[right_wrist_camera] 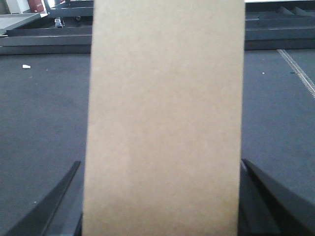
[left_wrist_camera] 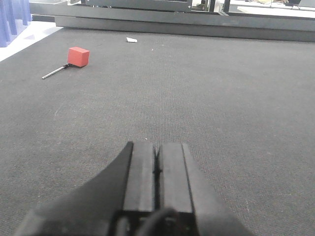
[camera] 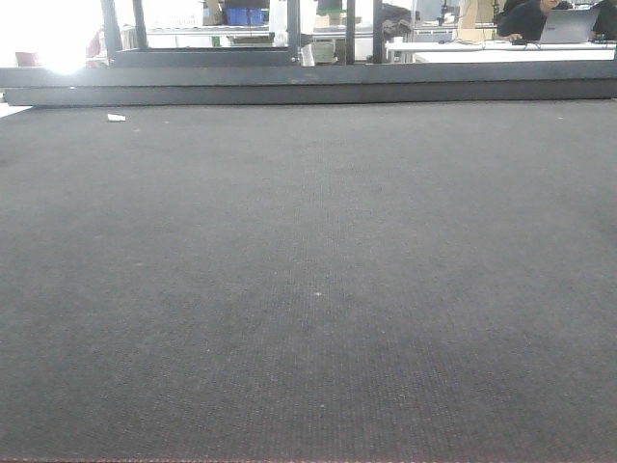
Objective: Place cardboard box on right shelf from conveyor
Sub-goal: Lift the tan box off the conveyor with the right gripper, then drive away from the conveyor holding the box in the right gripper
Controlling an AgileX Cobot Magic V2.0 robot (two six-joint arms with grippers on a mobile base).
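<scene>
the right gripper [right_wrist_camera: 160, 166] is clamped on the box [right_wrist_camera: 165, 98]: its two dark fingers [right_wrist_camera: 51, 209] press against the box's left and right sides. the plain tan face stands upright and fills the middle of the right wrist view from top to bottom. whether the box's bottom touches the belt [right_wrist_camera: 44, 108] cannot be told. the belt spreads behind the box on both sides. a small white scrap [right_wrist_camera: 26, 66] lies far off to the left, near the dark rail [right_wrist_camera: 44, 42] at the belt's far edge.

the left gripper [left_wrist_camera: 156, 167] has its fingers pressed together, only a thin seam between them, holding nothing, low over the belt. ahead and to its left a red block [left_wrist_camera: 78, 56] sits on the belt, a thin metal rod [left_wrist_camera: 53, 73] sticking out from its lower left corner. blue plastic [left_wrist_camera: 12, 19] shows beyond the belt's left edge.

in the front view the belt fills most of the picture. beyond the rail stand blue bins [camera: 244, 15], and a person [camera: 528, 17] sits at a laptop [camera: 569, 25].
</scene>
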